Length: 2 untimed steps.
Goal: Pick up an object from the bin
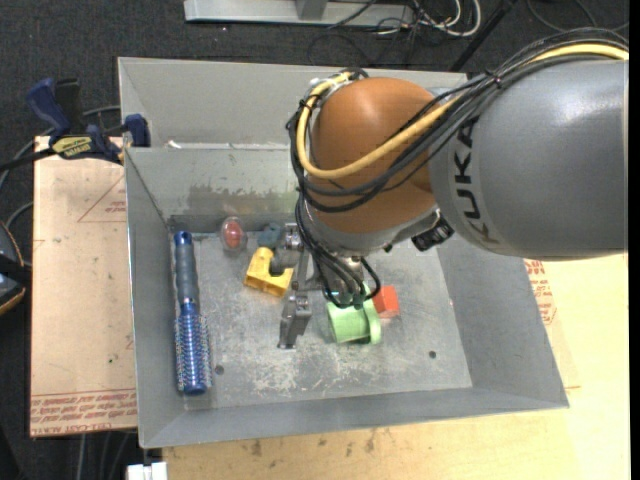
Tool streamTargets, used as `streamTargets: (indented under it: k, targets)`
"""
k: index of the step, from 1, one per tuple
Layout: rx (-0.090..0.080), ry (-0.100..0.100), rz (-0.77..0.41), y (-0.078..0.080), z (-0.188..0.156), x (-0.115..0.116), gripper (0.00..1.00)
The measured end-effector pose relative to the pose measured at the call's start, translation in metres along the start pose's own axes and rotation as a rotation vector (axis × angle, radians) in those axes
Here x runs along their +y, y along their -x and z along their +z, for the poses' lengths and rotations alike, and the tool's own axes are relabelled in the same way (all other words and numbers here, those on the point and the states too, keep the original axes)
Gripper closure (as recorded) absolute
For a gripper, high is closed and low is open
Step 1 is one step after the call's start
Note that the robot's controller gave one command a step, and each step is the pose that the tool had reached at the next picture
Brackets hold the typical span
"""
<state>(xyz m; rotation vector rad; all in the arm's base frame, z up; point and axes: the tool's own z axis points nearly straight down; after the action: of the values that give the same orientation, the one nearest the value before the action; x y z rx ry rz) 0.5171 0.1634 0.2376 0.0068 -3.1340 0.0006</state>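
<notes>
bin (420, 363) floor grey (pale scuffs) | gripper (300, 320) beside green block (352, 325) | grip unclear | cables (440, 8) behind

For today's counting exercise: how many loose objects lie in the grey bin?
6: blue brush at left; pink ball and teal piece at the back; yellow piece mid-bin; green block and orange block right of centre. The arm may hide more.

The orange wrist cover (368, 153) is hiding the bin's (200, 183) far middle. The green block (352, 326) is partly covering a small red piece (389, 302).
</notes>
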Motion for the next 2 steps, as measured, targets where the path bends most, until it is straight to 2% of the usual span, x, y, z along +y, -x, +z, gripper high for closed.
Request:
streamTargets:
  k: [1,2]
  targets:
    - [-0.007,-0.001,-0.141,0.095,0.127,-0.050,0.00]
    - [-0.007,0.004,-0.009,0.123,0.161,-0.040,0.00]
